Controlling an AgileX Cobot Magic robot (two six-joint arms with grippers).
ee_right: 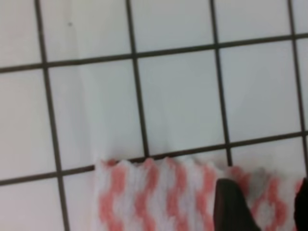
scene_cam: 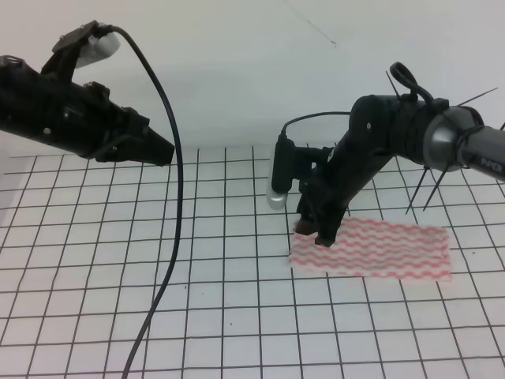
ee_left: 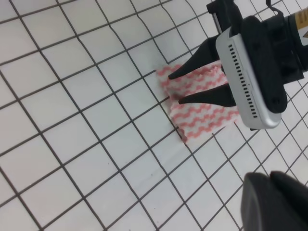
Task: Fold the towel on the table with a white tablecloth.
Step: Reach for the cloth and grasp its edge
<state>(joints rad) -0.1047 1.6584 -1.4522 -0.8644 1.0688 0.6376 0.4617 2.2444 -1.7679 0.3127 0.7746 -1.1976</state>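
Gridded tablecloth bears towel; right pincer spread open over its edge.

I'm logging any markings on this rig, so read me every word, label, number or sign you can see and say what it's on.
No text can be read whole.
Right arm, exterior high view: small white lettering near the picture's edge, too small and cut off to read.
Right arm, left wrist view: a yellow label with dark marks, cropped and unreadable.
The towel and the tablecloth carry only stripes and grid lines.
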